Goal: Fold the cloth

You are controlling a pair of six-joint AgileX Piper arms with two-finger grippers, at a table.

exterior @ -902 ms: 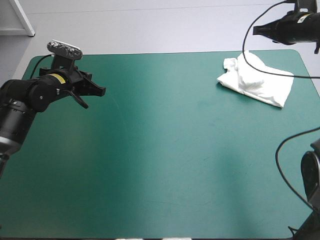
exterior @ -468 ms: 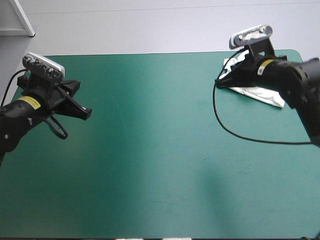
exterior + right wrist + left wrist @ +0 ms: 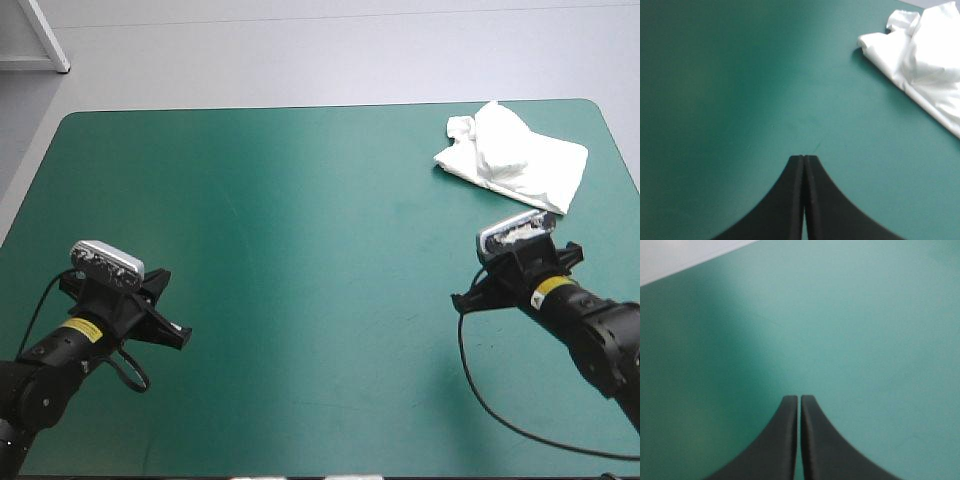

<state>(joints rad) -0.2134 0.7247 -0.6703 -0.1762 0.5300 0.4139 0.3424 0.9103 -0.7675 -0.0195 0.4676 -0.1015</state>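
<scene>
The white T-shirt [image 3: 515, 157] lies as a folded bundle near the table's far right corner; in the right wrist view the T-shirt [image 3: 925, 55] is well ahead of the fingers and off to one side. My right gripper [image 3: 462, 301] is raised over the teal-green cover at the near right, shut and empty, well short of the bundle. Its fingers meet in a pointed arch at the right gripper [image 3: 804, 157]. My left gripper [image 3: 184, 338] sits at the near left, also shut with nothing in it, as the left gripper [image 3: 799, 398] shows over bare cover.
The teal-green cover [image 3: 320, 260] stretches bare between the two arms. The table's far edge [image 3: 685, 262] shows ahead of the left gripper.
Both arms have drawn back from the far half of the table to its near corners. The right arm has come off the T-shirt, leaving the bundle uncovered.
</scene>
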